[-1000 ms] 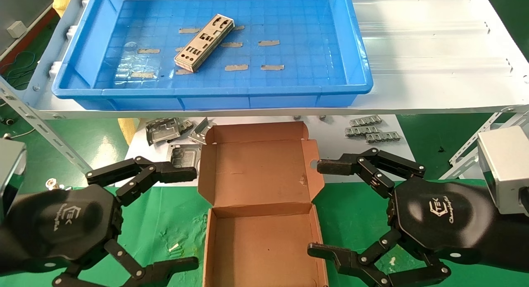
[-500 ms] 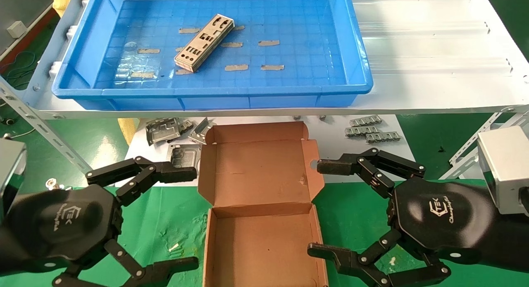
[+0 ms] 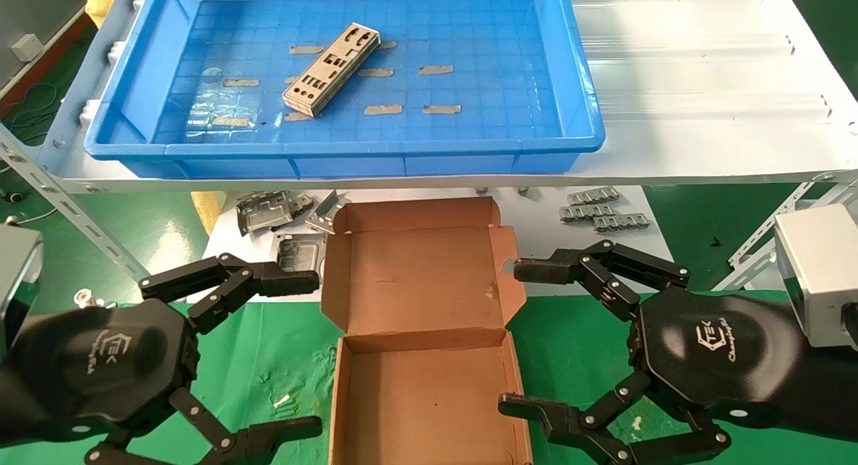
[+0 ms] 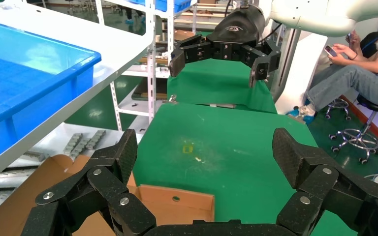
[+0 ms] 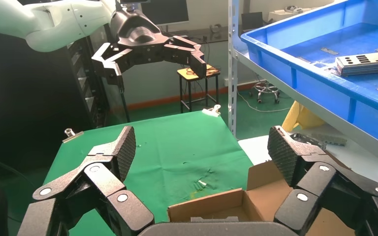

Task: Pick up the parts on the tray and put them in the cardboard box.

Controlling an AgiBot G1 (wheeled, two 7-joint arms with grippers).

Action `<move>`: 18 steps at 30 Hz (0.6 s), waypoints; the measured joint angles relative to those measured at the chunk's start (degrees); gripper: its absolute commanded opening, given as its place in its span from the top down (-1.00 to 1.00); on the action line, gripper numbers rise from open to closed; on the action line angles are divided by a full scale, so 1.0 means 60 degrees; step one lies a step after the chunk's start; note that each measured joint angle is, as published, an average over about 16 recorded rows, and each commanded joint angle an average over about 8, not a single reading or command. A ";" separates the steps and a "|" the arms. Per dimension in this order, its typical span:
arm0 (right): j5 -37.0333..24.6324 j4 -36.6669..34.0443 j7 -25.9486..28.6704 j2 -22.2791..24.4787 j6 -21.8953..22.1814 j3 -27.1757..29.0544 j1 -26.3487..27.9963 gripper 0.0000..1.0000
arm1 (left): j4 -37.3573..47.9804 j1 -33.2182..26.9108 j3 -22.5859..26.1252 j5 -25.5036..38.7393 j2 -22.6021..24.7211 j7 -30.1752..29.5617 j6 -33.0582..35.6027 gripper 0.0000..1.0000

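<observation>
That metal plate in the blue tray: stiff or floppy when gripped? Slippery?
The metal plate looks thin, flat sheet metal: likely stiff, light. Its smooth surface may slip. Lying flat on the tray floor, its edge could be hard to catch.

A green cloth (image 3: 268, 358) covers the low table, a white metal shelf (image 3: 697, 83) rises behind it, and a green floor (image 4: 344, 132) holds a wheeled stool (image 4: 347, 140).

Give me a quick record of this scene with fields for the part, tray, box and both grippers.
part: silver-grey perforated metal plates, stacked, lying diagonally in the tray
tray: large blue plastic tray on the white shelf
box: brown cardboard box, lid open, nothing inside
left gripper: open, beside the box's left
right gripper: open, beside the box's right
</observation>
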 measured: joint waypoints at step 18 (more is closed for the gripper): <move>0.0000 0.0000 0.0000 0.0000 0.0000 0.0000 0.0000 1.00 | 0.0000 0.0000 0.0000 0.0000 0.0000 0.0000 0.0000 -1.00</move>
